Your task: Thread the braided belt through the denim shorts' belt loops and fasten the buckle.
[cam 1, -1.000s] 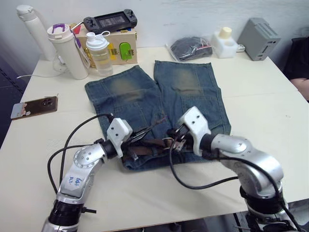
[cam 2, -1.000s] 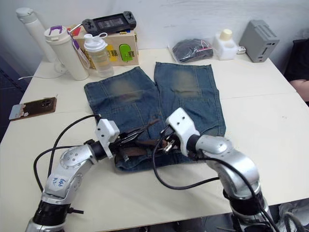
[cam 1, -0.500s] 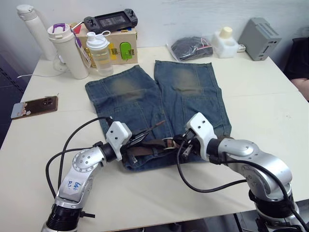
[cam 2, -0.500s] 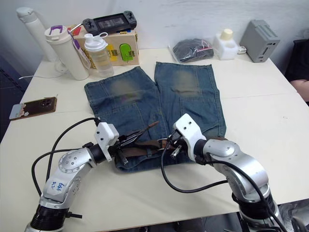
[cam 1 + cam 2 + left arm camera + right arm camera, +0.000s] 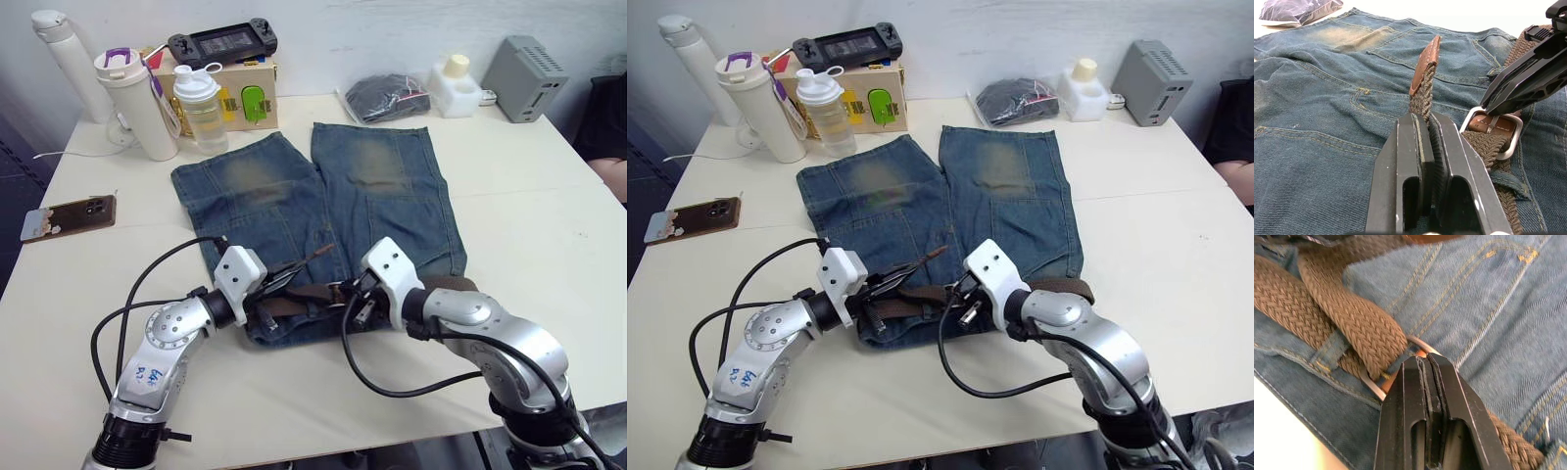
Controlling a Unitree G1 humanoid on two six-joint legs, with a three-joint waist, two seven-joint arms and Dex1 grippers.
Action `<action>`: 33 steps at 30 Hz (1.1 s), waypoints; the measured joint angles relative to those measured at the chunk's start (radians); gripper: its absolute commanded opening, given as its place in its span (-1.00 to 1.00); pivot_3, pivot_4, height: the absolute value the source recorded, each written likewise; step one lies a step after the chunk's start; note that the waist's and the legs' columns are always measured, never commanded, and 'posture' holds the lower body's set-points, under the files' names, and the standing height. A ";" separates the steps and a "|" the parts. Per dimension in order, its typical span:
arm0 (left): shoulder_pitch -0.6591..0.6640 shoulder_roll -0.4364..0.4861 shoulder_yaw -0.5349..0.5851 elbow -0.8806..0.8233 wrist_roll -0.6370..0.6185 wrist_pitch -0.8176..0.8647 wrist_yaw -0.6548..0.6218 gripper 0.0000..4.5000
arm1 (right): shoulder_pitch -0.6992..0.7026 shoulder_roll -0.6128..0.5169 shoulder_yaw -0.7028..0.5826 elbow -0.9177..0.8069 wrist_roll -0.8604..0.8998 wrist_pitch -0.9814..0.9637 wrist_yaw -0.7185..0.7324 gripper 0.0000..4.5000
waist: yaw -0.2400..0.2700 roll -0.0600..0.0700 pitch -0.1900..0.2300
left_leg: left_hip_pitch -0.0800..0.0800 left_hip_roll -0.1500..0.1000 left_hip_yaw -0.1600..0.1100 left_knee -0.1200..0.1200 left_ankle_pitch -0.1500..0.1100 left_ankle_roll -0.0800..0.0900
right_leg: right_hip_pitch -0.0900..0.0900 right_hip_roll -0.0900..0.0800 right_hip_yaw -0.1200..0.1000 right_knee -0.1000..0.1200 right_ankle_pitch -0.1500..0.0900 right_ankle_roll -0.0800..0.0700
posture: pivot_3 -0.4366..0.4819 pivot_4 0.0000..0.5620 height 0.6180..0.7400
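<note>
Since half a second ago the right gripper (image 5: 359,294) has slid back toward 9 o'clock along the waistband, closing on the buckle (image 5: 1492,131) and uncovering a stretch of braided belt (image 5: 1058,287) at its 3 o'clock side. Its fingers are pressed together at the buckle's metal frame in the right wrist view; whether a sliver of the frame is actually pinched between them I cannot quite tell, though it looks so. The left gripper (image 5: 1426,128) is clamped on the belt's free end, with the tan leather tip (image 5: 1426,62) standing up beyond its pads toward 12 o'clock. The belt lies along the waistband of the denim shorts (image 5: 323,211), its long axis running from 9 to 3 o'clock across the near edge, already under at least one of the belt loops (image 5: 1330,351). Fastening turns on one relation: the free end already runs through the buckle and folds back toward 9 o'clock, so the left arm is the one to pull it while the right steadies the frame.
</note>
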 measured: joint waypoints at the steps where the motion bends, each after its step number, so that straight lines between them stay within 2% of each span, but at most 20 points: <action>1: -0.001 0.000 0.000 0.000 0.000 0.000 0.000 -1.00 | -0.007 0.001 0.009 0.000 0.000 -0.002 0.000 -0.98 | 0.000 0.000 0.000 | 0.000 0.000 0.000 0.000 0.000 0.000 | 0.000 0.000 0.000 0.000 0.000 0.000 | -0.05 -0.47 0.12; 18: -0.003 0.001 0.000 0.000 0.000 0.000 0.000 -1.00 | -0.028 0.037 0.075 0.024 -0.007 -0.017 -0.016 -0.98 | 0.001 0.000 0.000 | 0.000 0.000 0.000 0.000 0.000 0.000 | 0.000 0.000 0.000 0.000 0.000 0.000 | -0.05 -0.47 0.12; 27: -0.001 0.012 0.000 0.000 0.000 -0.004 -0.009 -1.00 | -0.134 0.016 -0.148 0.012 0.108 0.029 0.041 -0.98 | 0.002 0.000 0.000 | -0.001 0.000 0.000 0.000 0.000 0.000 | 0.000 0.000 0.000 0.000 0.000 0.000 | -0.05 -0.47 0.12; 33: -0.001 0.015 0.000 0.000 0.000 -0.005 -0.009 -1.00 | -0.094 -0.072 -0.129 0.000 0.125 0.021 0.069 -0.98 | 0.003 0.000 0.000 | -0.001 0.000 0.000 0.000 0.000 0.000 | 0.000 0.000 0.000 0.000 0.000 0.000 | -0.05 -0.47 0.12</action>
